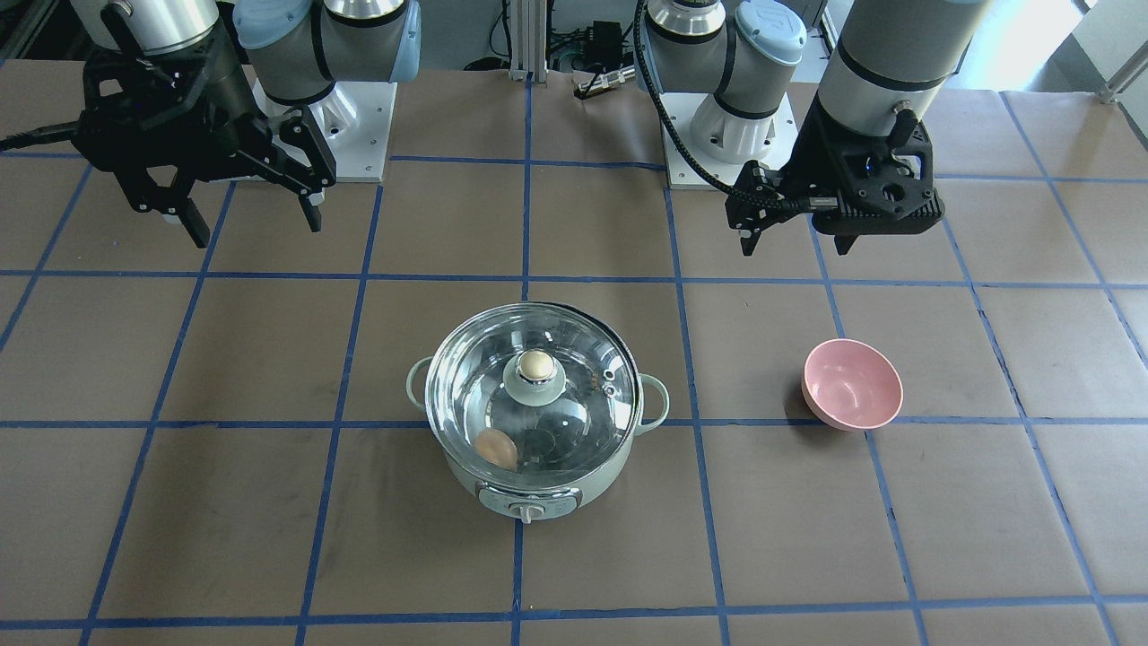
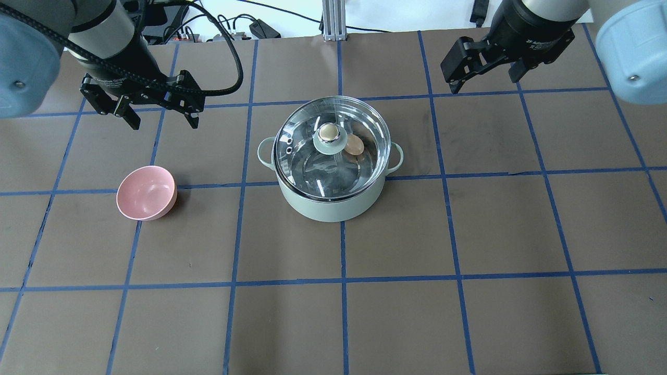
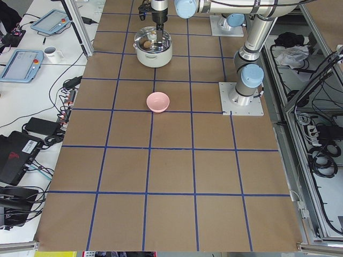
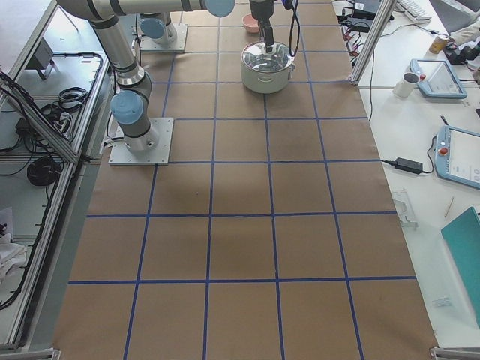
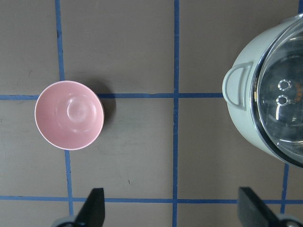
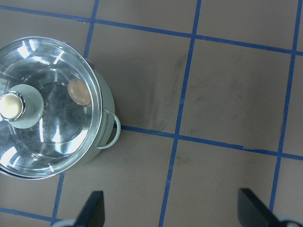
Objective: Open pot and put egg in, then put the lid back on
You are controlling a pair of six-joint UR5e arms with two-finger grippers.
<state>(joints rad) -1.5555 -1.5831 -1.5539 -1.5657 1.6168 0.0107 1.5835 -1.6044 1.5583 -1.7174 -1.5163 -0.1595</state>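
The mint-green pot (image 1: 473, 489) stands mid-table with the glass lid (image 1: 574, 359) seated on it. The tan egg (image 1: 496, 449) lies inside, seen through the glass; it also shows in the overhead view (image 2: 355, 146) and the right wrist view (image 6: 79, 91). My left gripper (image 2: 162, 119) is open and empty, raised to the pot's left, above the far side of the table. My right gripper (image 2: 484, 80) is open and empty, raised beyond the pot's right. The left wrist view shows the pot's handle (image 5: 238, 90) and lid edge (image 5: 284, 113).
A small pink bowl (image 2: 146, 192) sits upright and empty on the table left of the pot, below my left gripper; it also shows in the left wrist view (image 5: 69, 115). Brown paper with blue tape lines covers the table (image 2: 396, 312).
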